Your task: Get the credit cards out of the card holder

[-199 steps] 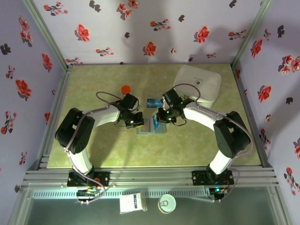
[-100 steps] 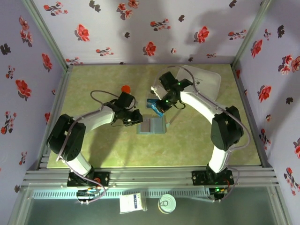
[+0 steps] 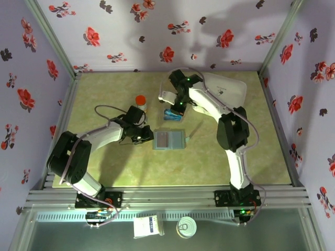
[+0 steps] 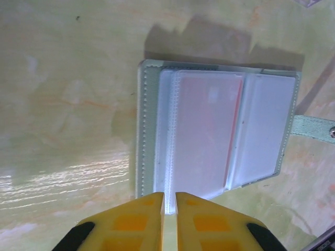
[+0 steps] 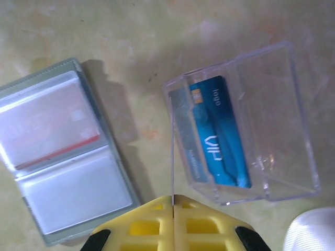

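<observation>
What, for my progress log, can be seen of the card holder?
The card holder lies open and flat on the table: a grey-green stitched cover with clear plastic sleeves. One sleeve holds a red card; the other looks empty. A snap strap sticks out from one side. The left gripper hangs at its edge; contact is unclear.

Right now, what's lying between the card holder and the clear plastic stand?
Just bare table separates the card holder and the clear plastic stand, plainest in the right wrist view.
</observation>
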